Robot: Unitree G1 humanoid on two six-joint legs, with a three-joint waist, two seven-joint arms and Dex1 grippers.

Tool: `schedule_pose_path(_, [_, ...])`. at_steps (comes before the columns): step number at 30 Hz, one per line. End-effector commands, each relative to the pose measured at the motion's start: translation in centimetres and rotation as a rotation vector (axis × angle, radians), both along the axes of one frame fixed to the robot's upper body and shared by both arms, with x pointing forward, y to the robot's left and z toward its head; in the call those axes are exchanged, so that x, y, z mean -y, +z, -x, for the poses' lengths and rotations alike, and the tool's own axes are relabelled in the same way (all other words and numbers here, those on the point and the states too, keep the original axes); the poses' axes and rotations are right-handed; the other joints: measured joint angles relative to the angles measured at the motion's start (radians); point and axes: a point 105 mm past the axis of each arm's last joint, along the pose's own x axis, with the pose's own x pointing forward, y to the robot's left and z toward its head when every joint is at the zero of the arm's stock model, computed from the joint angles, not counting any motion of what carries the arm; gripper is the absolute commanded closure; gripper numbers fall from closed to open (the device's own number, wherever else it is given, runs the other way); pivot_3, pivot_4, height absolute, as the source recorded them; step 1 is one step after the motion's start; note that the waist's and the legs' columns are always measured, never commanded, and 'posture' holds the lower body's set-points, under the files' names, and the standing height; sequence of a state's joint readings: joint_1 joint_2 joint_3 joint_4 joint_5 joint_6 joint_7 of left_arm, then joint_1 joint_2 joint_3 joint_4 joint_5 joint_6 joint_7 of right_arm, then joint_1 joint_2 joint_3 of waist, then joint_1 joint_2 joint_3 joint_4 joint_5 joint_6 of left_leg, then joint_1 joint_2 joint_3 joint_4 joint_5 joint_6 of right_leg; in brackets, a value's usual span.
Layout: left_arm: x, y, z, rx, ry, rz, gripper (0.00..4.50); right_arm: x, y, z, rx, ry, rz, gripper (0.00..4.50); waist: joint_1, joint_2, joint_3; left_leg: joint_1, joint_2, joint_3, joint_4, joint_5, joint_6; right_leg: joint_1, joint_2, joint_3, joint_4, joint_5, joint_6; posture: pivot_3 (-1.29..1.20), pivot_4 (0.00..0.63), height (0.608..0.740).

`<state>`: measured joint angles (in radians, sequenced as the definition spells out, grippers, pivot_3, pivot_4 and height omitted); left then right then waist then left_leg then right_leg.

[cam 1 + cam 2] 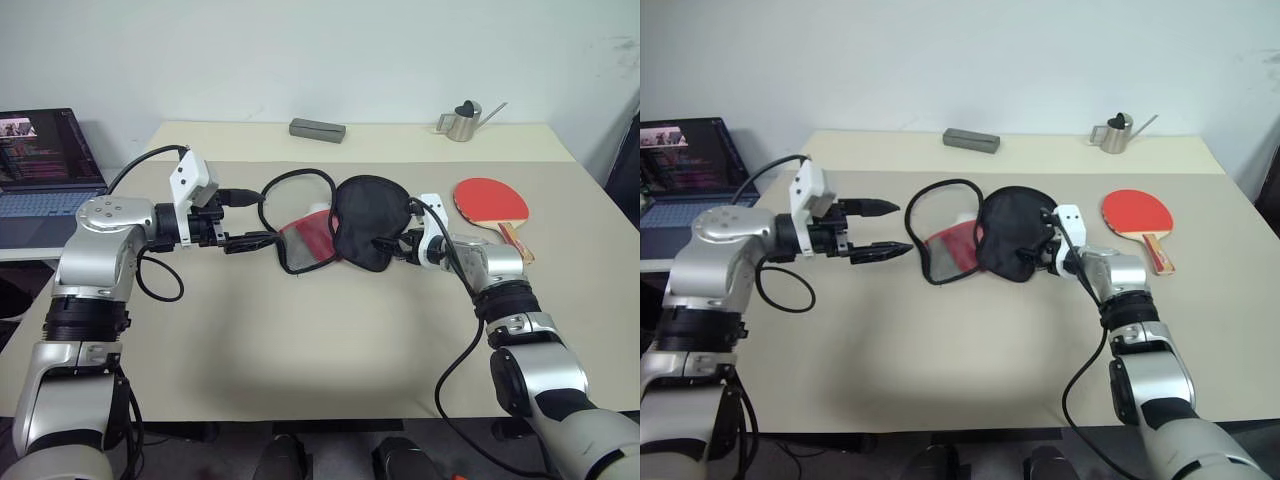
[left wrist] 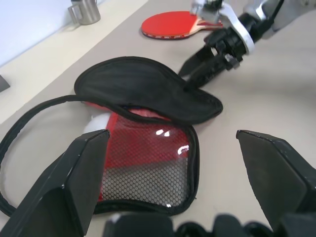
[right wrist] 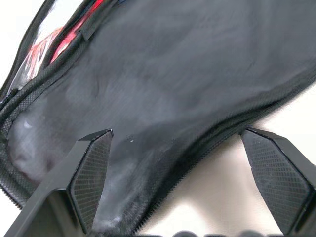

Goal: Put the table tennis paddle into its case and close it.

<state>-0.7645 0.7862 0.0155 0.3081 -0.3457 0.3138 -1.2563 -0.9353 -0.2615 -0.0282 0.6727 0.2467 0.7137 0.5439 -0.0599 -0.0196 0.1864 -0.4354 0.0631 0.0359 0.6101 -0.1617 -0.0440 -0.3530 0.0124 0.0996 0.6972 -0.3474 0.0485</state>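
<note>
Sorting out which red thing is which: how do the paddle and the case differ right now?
The table tennis paddle is a rigid red disc on a light wooden handle; the case is soft fabric, unzipped, its black flap laid open beside the red mesh side. The paddle lies on the table away from both grippers; the case lies between the left gripper and the right gripper. Both have red faces.

Both arms are reaching inward toward each other; the left gripper is pointing right with fingers spread wide, the right gripper pointing left, fingers apart.
</note>
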Motion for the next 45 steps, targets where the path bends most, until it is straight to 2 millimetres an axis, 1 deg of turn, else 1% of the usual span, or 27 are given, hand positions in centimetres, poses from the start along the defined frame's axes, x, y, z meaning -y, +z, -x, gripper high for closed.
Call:
schedule_pose_path(1, [0.0,1.5,0.0,0.065,-0.006,-0.006,0.00,-0.4,1.4,-0.2,0.083,0.030,0.069,0.02,0.000,0.000,0.000,0.000,0.000,0.000,0.000,0.000,0.000,0.000,0.000,0.000,0.000,0.000,0.000,0.00,0.150,0.740])
schedule_pose_path(4, [-0.1,1.4,-0.1,0.067,-0.003,-0.007,0.00,0.1,1.2,-0.4,0.114,0.013,0.138,0.02,0.000,0.000,0.000,0.000,0.000,0.000,0.000,0.000,0.000,0.000,0.000,0.000,0.000,0.000,0.000,0.00,0.150,0.740])
schedule_pose_path(7, [-0.2,1.3,-0.1,0.069,0.001,-0.008,0.00,0.0,1.4,-0.4,0.120,0.018,0.133,0.02,0.000,0.000,0.000,0.000,0.000,0.000,0.000,0.000,0.000,0.000,0.000,0.000,0.000,0.000,0.000,0.00,0.150,0.740])
schedule_pose_path(10, [-0.2,1.2,-0.2,0.069,0.002,-0.013,0.00,-0.1,1.5,-0.4,0.120,0.012,0.113,0.60,0.000,0.000,0.000,0.000,0.000,0.000,0.000,0.000,0.000,0.000,0.000,0.000,0.000,0.000,0.000,0.00,0.150,0.740])
schedule_pose_path(13, [-0.3,0.7,0.0,0.062,0.000,-0.037,0.00,0.0,1.5,-0.3,0.114,0.004,0.102,1.61,0.000,0.000,0.000,0.000,0.000,-0.001,0.000,0.000,0.000,0.000,0.000,0.000,0.000,0.000,0.000,0.00,0.150,0.740])
schedule_pose_path(16, [-0.3,0.1,0.4,0.047,-0.011,-0.056,0.00,0.1,1.5,0.0,0.108,0.011,0.100,2.72,0.000,0.000,0.000,0.000,0.000,0.000,0.000,0.000,0.000,0.000,0.000,0.000,0.000,0.000,0.000,0.00,0.150,0.740])
schedule_pose_path(20, [-0.3,-0.7,1.1,0.024,-0.030,-0.083,0.00,0.4,1.4,0.3,0.097,0.006,0.100,4.10,0.000,0.000,0.000,0.000,0.000,-0.001,0.000,0.000,0.000,0.000,0.000,0.000,0.000,0.000,0.000,0.00,0.150,0.740])
schedule_pose_path(21, [-0.2,-1.0,1.4,0.018,-0.038,-0.093,0.00,0.6,1.3,0.4,0.094,0.001,0.103,4.39,0.000,0.000,0.000,0.000,0.000,-0.001,0.000,0.000,0.000,0.000,0.000,0.000,0.000,0.000,0.000,0.00,0.150,0.740])
schedule_pose_path(22, [-0.1,-1.1,1.6,0.014,-0.044,-0.098,0.00,0.7,1.3,0.4,0.092,-0.003,0.104,4.47,0.000,0.000,0.000,0.000,0.000,-0.001,0.000,0.000,0.000,0.000,0.000,0.000,0.000,0.000,0.000,0.00,0.150,0.740])
schedule_pose_path(24, [0.2,-1.4,2.1,0.007,-0.061,-0.107,0.00,1.2,1.3,0.6,0.089,-0.010,0.109,4.47,0.000,0.000,0.000,0.000,0.000,-0.001,0.000,0.000,0.000,0.000,0.000,0.000,0.000,0.000,0.000,0.00,0.150,0.740])
schedule_pose_path(29, [1.0,-1.5,2.7,0.004,-0.094,-0.108,0.00,3.1,1.1,0.9,0.079,-0.035,0.140,4.47,0.003,0.000,0.000,0.000,0.000,-0.001,0.000,0.000,0.000,0.000,0.000,0.000,0.000,0.000,0.000,0.00,0.150,0.740])
schedule_pose_path(34, [2.0,-1.2,3.2,0.001,-0.141,-0.107,0.00,5.6,0.8,1.5,0.063,-0.077,0.169,4.47,0.002,0.000,0.000,0.000,0.000,-0.001,0.000,0.000,0.000,0.000,0.000,0.000,-0.001,0.000,0.000,0.00,0.150,0.740])
schedule_pose_path(38, [2.4,-1.2,3.4,-0.002,-0.167,-0.114,0.00,6.2,0.5,2.6,0.036,-0.097,0.154,4.47,0.002,0.000,0.000,-0.001,0.000,-0.001,-0.001,0.000,0.000,0.000,0.000,0.000,-0.001,0.000,0.000,0.00,0.150,0.740])
schedule_pose_path(41, [2.8,-1.0,3.6,-0.003,-0.194,-0.117,0.00,6.4,0.2,3.8,0.006,-0.118,0.138,4.47,0.002,0.000,0.000,-0.001,0.000,-0.001,-0.001,0.000,0.000,0.000,0.000,0.000,-0.001,0.000,0.000,0.00,0.150,0.740])
schedule_pose_path(45, [3.3,-0.8,4.0,-0.009,-0.228,-0.115,0.00,6.5,0.5,5.1,-0.013,-0.142,0.108,4.47,0.003,0.000,0.000,-0.001,0.000,-0.001,-0.001,0.000,0.000,0.000,0.000,0.000,-0.001,0.000,0.000,0.00,0.150,0.740])
